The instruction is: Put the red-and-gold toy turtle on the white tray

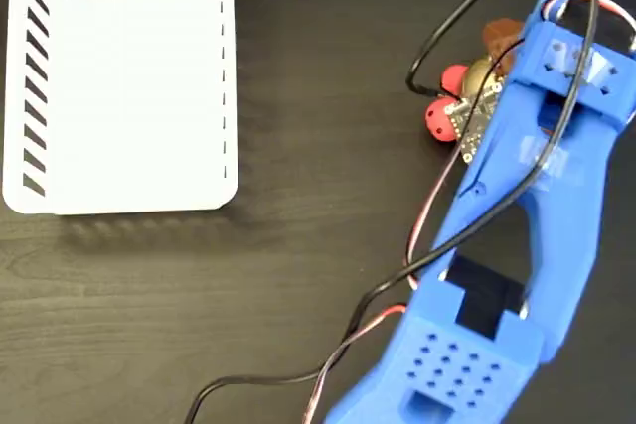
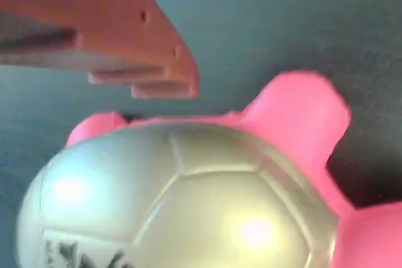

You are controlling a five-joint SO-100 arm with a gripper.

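The red-and-gold toy turtle (image 1: 475,79) lies on the dark table at the right of the fixed view, its red head and one leg poking out left of my blue arm. My gripper (image 1: 490,59) is down over it, mostly hidden under the wrist. In the wrist view the gold shell (image 2: 182,205) fills the lower frame with pink-red limbs behind it. One orange finger (image 2: 157,61) hangs just above the shell with a gap, so the jaws stand open around the turtle. The white tray (image 1: 124,96) lies at the far upper left with nothing on it.
My blue arm (image 1: 517,235) runs from the bottom right up to the turtle. A black cable (image 1: 437,42) loops beside the turtle and trails to the bottom edge. Dark wooden tabletop (image 1: 318,146) lies between turtle and tray.
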